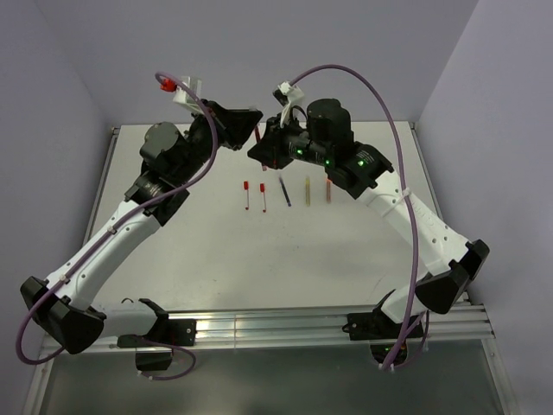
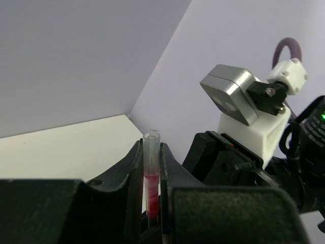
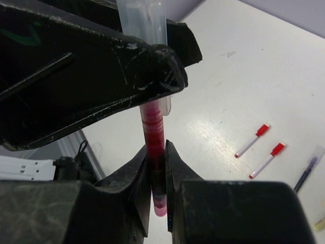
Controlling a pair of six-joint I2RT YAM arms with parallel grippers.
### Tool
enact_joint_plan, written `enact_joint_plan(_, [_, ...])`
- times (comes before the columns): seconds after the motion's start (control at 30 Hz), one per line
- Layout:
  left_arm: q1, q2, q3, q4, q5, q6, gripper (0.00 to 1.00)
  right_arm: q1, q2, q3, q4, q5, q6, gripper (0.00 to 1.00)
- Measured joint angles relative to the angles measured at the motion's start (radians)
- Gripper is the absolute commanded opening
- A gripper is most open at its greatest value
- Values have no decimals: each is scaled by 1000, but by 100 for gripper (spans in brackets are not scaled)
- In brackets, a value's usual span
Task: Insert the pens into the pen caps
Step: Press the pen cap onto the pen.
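Above the back of the table my two grippers meet. In the right wrist view my right gripper (image 3: 157,152) is shut on a dark red pen (image 3: 154,127), gripped near its lower end. The pen's upper end sits inside a pale clear pen cap (image 3: 142,20). My left gripper (image 2: 151,148) is shut on that clear cap (image 2: 152,150), and the red barrel (image 2: 151,188) shows through it. From above, the left gripper (image 1: 254,130) and the right gripper (image 1: 263,149) almost touch, and the held pen is largely hidden there.
On the table (image 1: 259,251) lies a row of pens: two white ones with red caps (image 1: 246,195) (image 1: 263,197), a dark blue one (image 1: 284,191), an olive-yellow one (image 1: 307,188) and an orange one (image 1: 328,190). Purple cables (image 1: 380,95) arch over both arms.
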Motion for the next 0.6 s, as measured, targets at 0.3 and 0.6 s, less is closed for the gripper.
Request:
enact_joint_plan(0.3, [72, -43, -54, 85, 254, -11, 0, -42, -37, -86, 114, -236, 61, 0])
enact_joint_plan(0.6, [109, -41, -61, 152, 451, -57, 0, -105, -88, -205, 288, -467, 134, 0])
